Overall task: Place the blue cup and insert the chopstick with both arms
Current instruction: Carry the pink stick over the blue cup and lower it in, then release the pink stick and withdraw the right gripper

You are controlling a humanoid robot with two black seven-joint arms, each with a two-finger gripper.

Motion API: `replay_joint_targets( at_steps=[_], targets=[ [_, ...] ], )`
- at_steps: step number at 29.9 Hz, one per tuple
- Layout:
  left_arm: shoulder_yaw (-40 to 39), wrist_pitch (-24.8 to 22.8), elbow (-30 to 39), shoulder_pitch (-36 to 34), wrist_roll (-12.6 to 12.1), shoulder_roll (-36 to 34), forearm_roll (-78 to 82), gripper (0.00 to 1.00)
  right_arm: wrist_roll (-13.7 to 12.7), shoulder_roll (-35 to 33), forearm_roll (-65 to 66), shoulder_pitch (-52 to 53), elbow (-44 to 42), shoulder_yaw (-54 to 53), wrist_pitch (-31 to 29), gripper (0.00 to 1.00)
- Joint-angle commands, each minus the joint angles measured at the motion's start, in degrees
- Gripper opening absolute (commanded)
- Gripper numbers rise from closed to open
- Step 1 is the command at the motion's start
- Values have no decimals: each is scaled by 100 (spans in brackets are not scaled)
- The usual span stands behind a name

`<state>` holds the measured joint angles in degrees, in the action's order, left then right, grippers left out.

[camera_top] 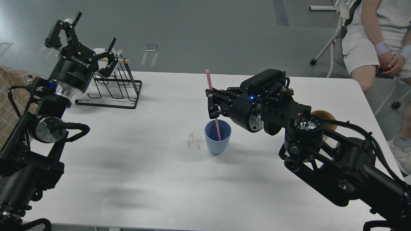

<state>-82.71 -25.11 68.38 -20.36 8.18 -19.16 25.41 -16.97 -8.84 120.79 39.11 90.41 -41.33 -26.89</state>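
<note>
Head view: small light-blue plastic cup (218, 136) stands upright mid-table, placement done. Right gripper (212, 103) pinches the thin pink chopstick (213, 102), its tip already inside the cup; release remains. Left gripper (84, 35) spread, empty.

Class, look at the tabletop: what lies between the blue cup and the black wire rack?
In the head view, only bare white table lies between the blue cup and the black wire rack, apart from a faint smudge just left of the cup.
</note>
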Motion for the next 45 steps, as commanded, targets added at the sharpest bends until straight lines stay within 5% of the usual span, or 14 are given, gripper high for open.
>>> replay_joint_targets(
  at_steps=[1, 14, 29, 34, 39, 45],
  targets=[
    [0, -3, 0, -3, 0, -9, -1, 97, -17, 5, 6, -8, -24, 2, 25, 1],
    [0, -3, -9, 15, 0, -26, -1, 97, -8, -56, -29, -96, 204, -16, 280, 92],
    [9, -12, -9, -3, 0, -44, -9, 97, 62, -4, -380, 1055, 4, -1842, 315, 100],
    [35, -3, -53, -55, 0, -26, -1, 97, 80, -3, -1502, 1152, -690, -3238, 298, 100],
    [0, -82, -62, -55, 0, -140, -9, 97, 361, -126, -3539, 1293, -1392, -3898, 307, 100],
    [-53, -109, -88, -90, 0, -272, -71, 97, 396, -355, -5808, 1074, -2044, -4304, 298, 100]
  ],
)
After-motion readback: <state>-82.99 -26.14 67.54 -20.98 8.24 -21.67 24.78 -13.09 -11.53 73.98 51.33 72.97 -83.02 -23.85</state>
